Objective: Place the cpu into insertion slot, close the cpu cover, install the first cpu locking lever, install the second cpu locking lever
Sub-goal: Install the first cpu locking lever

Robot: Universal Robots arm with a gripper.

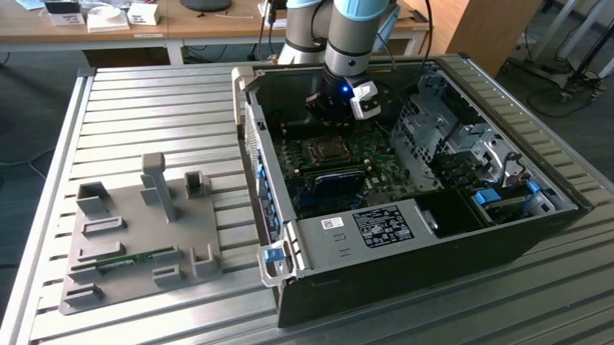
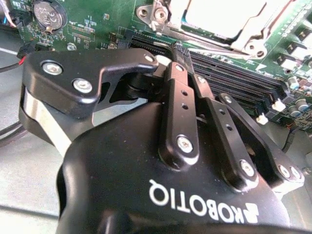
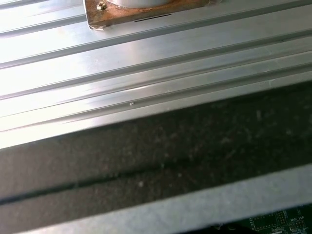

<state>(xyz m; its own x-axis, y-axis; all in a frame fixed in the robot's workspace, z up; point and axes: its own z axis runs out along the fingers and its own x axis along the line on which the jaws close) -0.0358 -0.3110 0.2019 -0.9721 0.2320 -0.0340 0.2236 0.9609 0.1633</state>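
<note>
Hovering inside the computer case [image 1: 461, 266], the gripper [image 1: 337, 109] pointed straight down near the insertion slot [image 1: 326, 150]. The jaws were closed.

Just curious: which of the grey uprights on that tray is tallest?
The narrow post at the middle of the grey plate; the blocks around it stand far lower.
</note>
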